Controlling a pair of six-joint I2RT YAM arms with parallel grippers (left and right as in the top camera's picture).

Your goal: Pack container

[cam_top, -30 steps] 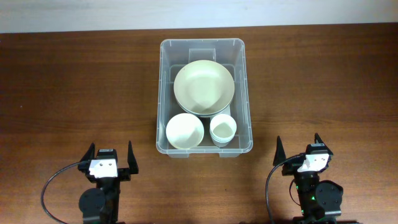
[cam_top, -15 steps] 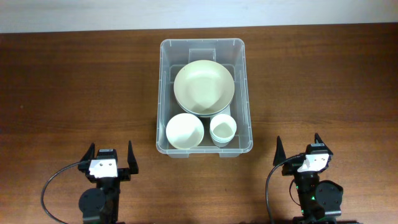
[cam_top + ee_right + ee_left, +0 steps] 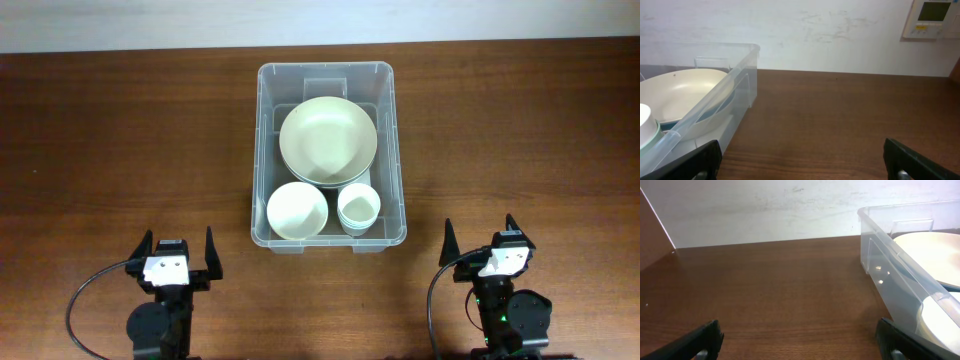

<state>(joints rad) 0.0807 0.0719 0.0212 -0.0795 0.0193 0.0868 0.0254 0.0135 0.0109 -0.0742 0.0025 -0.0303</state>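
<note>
The container [image 3: 325, 67] sits upper-centre with dishes [image 3: 328, 140] nested inside, seemingly packed, so the left gripper [image 3: 179, 240] and right gripper [image 3: 478, 230] rest at the lower edge, jaws apart and empty.

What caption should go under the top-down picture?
Container holds large dish, white bowl, small bowl; left gripper and right gripper open.

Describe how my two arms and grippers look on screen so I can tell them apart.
Both arms are black. The left gripper has two pointed black fingers and a white cap with small dark dots. A black cable loops out beside it. The right gripper looks the same, with its own white cap and looping cable, plus a green light glowing on the arm body.
</note>
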